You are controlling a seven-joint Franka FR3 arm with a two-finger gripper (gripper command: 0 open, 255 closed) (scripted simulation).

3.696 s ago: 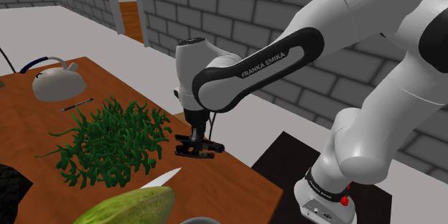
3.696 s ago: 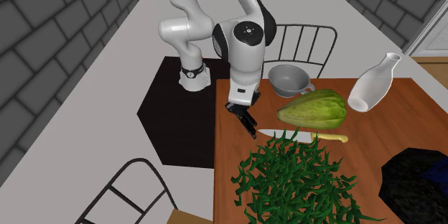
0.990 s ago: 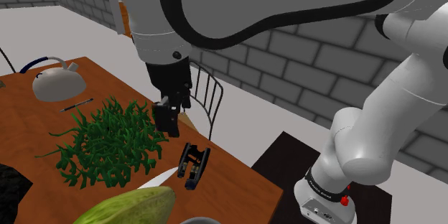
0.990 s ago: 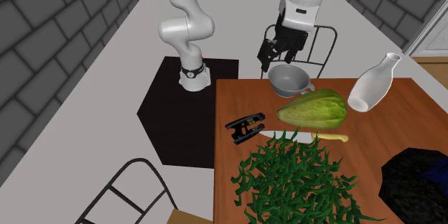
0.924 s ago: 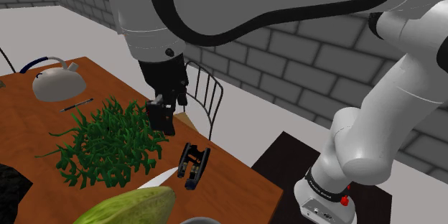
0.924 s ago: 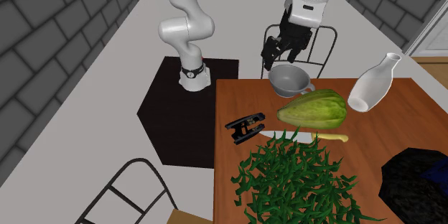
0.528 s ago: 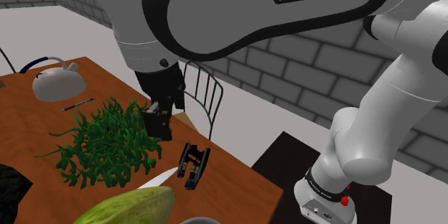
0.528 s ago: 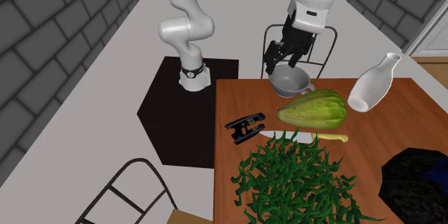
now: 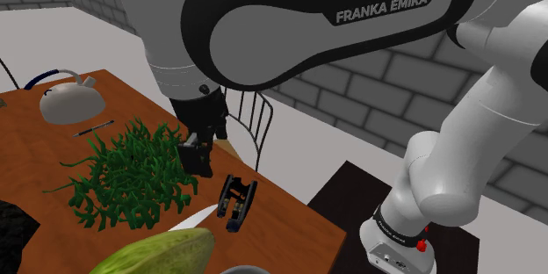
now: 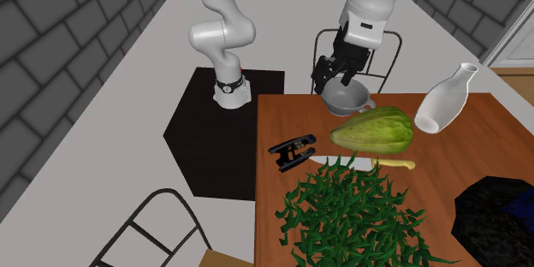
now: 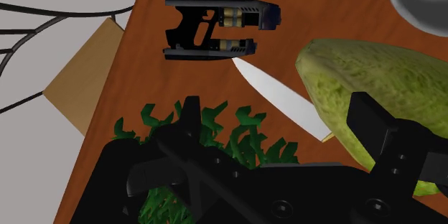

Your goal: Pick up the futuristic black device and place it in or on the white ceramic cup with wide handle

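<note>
We found the black device (image 10: 293, 151) lying flat on the brown wooden table (image 10: 274, 205), close to the table edge on the second exterior view's left. Nothing held it. On the hand's camera the device (image 11: 215, 26) lay ahead of the fingers, with gold-coloured parts showing along its body. In the shoulder view the device (image 9: 237, 202) lay near the table's right-hand edge.

A knife (image 10: 342, 161) with a pale blade and a yellowish handle lay with its tip just beside the device. Behind the blade rested a large green gourd (image 10: 374, 130). Past the gourd, toward the table corner near the stand, stood the grey cup (image 10: 347, 96), well apart from the device. We saw nothing inside it.

The gripper (image 10: 329, 73) hung in the air above the table, at the second exterior view's upper left of the cup. Its claw was released. On the wrist view the two black fingers (image 11: 188, 115) stood wide apart with nothing between them. In the shoulder view the gripper (image 9: 198, 154) showed above and to the left of the device.

A heap of green leaves (image 10: 359, 214) covered the near half of the table. A white bottle (image 10: 445, 98) stood at the second exterior view's right of the gourd. At the shoulder view's far left sat a pale kettle (image 9: 70, 101). A wire-backed chair (image 10: 368, 51) stood behind the cup.
</note>
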